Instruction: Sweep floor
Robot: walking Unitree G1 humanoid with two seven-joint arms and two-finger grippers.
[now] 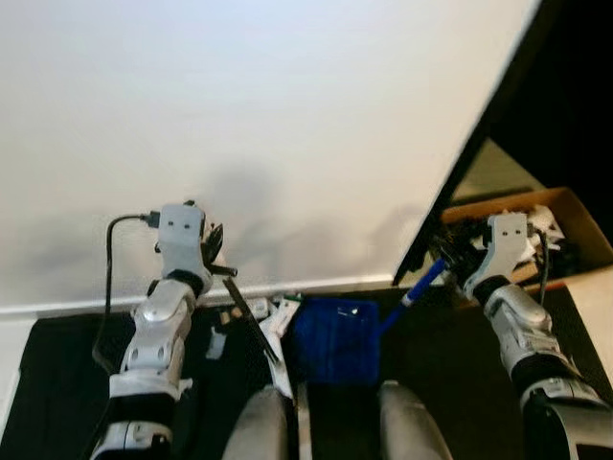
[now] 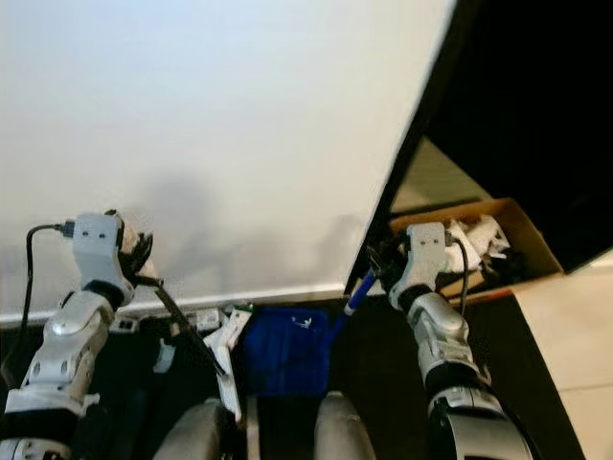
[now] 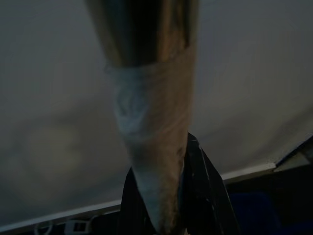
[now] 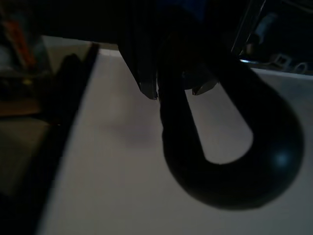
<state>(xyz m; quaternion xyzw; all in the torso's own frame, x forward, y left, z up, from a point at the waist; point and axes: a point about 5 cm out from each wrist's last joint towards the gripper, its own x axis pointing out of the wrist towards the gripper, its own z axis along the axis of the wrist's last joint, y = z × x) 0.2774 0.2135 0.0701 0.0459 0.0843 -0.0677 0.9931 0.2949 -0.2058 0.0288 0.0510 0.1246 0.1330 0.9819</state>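
Note:
I stand close to a white wall [image 1: 268, 125]. My left gripper [image 1: 213, 253] is shut on a thin dark broom handle [image 1: 251, 321] that slants down toward the floor between my legs. In the left wrist view the handle [image 3: 151, 147] has pale tape wrapped round it. My right gripper [image 1: 458, 257] is shut on the blue handle [image 1: 421, 286] of a blue dustpan [image 1: 335, 340], which lies on the dark floor against the baseboard. The handle's black looped end [image 4: 230, 161] hangs in front of the right wrist camera. White paper scraps [image 1: 283, 316] lie left of the dustpan.
An open cardboard box [image 1: 575, 218] holding crumpled white rubbish stands at the right, beside my right arm. A dark slanted panel edge [image 1: 460, 163] rises from the floor there. A white baseboard [image 1: 77, 305] runs along the wall. A black cable [image 1: 107, 278] loops off my left wrist.

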